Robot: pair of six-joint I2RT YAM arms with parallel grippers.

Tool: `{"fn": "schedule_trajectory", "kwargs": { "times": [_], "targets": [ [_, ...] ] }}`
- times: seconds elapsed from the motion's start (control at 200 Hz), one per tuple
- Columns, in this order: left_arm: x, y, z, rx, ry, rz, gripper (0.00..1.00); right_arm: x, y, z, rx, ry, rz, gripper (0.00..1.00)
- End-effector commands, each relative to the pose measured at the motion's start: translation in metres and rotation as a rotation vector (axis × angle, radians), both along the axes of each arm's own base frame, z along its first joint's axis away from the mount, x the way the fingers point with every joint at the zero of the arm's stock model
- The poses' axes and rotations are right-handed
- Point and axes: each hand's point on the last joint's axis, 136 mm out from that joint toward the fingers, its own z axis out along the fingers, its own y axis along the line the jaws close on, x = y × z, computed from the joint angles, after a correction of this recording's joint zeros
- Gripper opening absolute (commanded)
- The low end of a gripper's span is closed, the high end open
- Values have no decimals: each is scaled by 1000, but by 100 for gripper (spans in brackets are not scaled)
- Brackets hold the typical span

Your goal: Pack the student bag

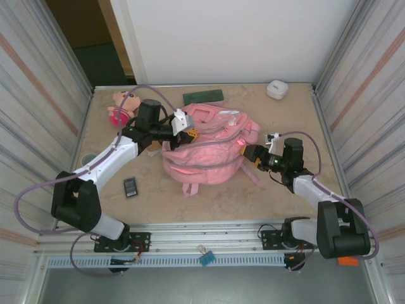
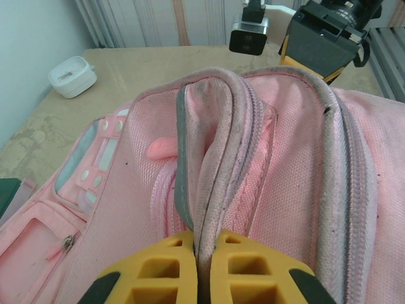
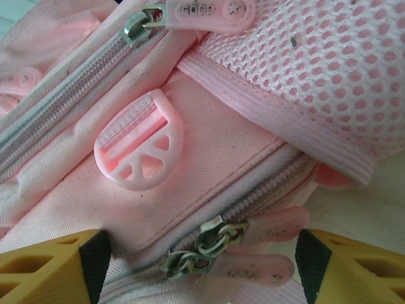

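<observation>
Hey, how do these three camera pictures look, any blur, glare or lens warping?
Top external view: even light, soft shadows, side walls splayed by the wide lens, a reddish glow on the student bag beside the right gripper. Left wrist view: weave crisp, no glare. Right wrist view: zipper pulls sharp, far top-left corner softer.

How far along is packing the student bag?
Nothing looks packed: plush doll, green box, white case and black device lie on the table. In hand: left gripper pinches a zip edge of the student bag; right gripper stands open at its zip pulls. Left: opening, loading, closing.
</observation>
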Motion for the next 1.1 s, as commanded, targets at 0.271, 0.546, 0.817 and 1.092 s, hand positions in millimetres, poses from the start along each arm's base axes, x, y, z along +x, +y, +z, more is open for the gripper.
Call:
{"fn": "schedule_trajectory", "kwargs": {
  "times": [0.271, 0.546, 0.817, 1.092],
  "targets": [
    [-2, -9, 44, -100, -86, -69, 0, -4, 2, 30, -10, -83, 37, 40],
    [10, -5, 38, -67, -95, 6, 0, -6, -1, 23, -58, -25, 33, 10],
    [28, -3, 22, 28, -152, 157, 0, -21, 13, 36, -128, -42, 116, 15],
    [24, -2, 19, 27, -147, 148, 0, -22, 9, 36, -151, -14, 108, 12]
  ]
}}
